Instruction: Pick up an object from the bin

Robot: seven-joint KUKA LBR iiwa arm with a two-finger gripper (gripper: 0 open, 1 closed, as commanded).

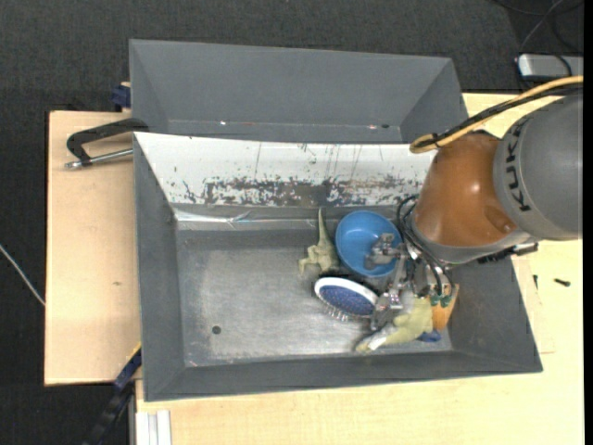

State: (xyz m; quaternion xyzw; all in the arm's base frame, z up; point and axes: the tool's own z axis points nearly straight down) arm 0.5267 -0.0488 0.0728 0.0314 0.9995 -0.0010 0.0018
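My gripper (400,290) hangs low at the right side of the bin, below the orange cover. Its fingers stand close over a small heap of things. A blue round cup (359,236) lies just to its upper left, touching the fingers' side. A blue oval hairbrush (345,297) with a white rim lies to its left on the bin floor. A pale yellowish soft thing (404,327) lies right under and in front of the fingers. Whether anything is between the fingers is hidden.
A pale green toy figure (318,252) leans beside the cup's left edge. A small orange piece (443,310) lies at the right wall. The left half of the bin floor is bare metal. The arm and its orange cover hang over the bin's right rim.
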